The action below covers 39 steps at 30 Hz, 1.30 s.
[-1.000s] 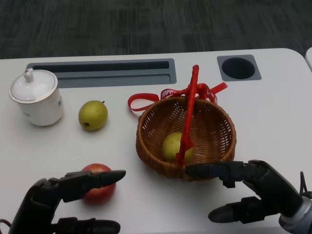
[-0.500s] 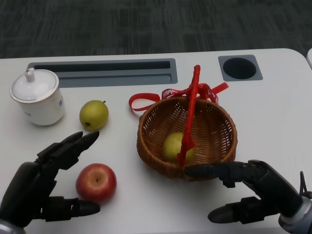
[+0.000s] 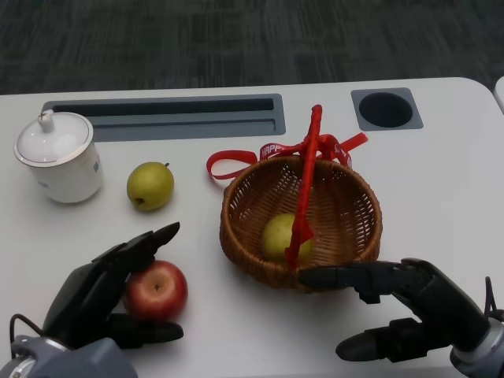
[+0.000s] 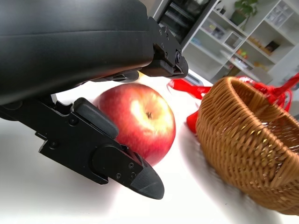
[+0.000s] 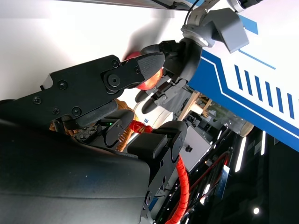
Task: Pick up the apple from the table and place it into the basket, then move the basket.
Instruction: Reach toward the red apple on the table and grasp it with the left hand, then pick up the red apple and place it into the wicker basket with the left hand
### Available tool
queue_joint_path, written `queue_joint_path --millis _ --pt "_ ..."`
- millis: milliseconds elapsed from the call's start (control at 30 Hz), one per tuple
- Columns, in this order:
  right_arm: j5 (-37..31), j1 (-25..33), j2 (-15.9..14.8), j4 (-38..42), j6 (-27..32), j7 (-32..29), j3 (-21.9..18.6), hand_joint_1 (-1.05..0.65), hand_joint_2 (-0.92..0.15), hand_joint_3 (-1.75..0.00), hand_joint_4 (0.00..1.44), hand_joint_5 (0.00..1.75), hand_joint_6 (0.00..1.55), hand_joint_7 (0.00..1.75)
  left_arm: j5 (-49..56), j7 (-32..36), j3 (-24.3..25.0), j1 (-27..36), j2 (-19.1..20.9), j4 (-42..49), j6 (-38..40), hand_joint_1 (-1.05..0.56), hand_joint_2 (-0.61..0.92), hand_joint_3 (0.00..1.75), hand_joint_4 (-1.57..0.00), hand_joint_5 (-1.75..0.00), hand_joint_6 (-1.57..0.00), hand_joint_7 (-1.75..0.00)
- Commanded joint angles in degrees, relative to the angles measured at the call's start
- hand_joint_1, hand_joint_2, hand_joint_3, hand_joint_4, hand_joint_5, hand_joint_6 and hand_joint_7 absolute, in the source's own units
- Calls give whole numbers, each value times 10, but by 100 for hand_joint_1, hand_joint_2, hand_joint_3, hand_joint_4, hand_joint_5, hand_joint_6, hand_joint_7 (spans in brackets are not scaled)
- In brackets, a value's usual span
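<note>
apple: my left hand (image 3: 106, 295) is cupping around the red apple (image 3: 157, 290), fingers apart, not yet gripping.
basket: the wicker basket (image 3: 346, 236) is sitting to the apple's right; my right hand (image 3: 402, 311) is hovering open beside it.

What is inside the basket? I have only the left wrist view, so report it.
Observer: One yellow-green pear lies inside the wicker basket, partly behind its red handle.
Operator: Give me the right hand.
Observer: The right hand is open and holds nothing, at the basket's near side.
Operator: List what else is out there.
Observer: A second pear and a white lidded cup, both beyond the apple.
</note>
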Motion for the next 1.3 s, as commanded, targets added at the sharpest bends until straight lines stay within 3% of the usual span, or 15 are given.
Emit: queue_joint_path --millis 33,267,433,533,833,1300 --pt "1 6 -11 -9 0 -4 -1 -48 -82 0 77 0 67 0 -4 21 -21 -20 0 41 22 -74 70 0 -27 -1 -29 0" --pt "7 8 -10 -13 1 -2 2 -48 -82 0 77 0 68 0 -5 66 -57 -34 -11 83 31 -64 71 1 -40 -5 -41 -4" --pt "1 7 -11 -13 -1 -7 0 -49 -83 0 78 0 68 0 -52 79 -44 -23 -30 85 15 -21 80 1 -97 -11 -89 -8" --pt "2 8 -11 -15 2 -6 0 -49 -83 0 78 0 68 0 -66 98 -40 -11 -35 61 17 -8 83 1 -114 -10 -104 -7" --pt "6 4 -11 -16 10 -2 3 -49 -84 0 78 0 69 0 -107 106 -17 23 -39 -23 -12 -1 83 0 -118 -6 -107 -3" --pt "-4 5 -11 -16 12 -8 3 -51 -85 0 79 0 70 0 -100 116 -5 26 -45 -79 -59 -3 80 0 -122 -4 -112 -2"
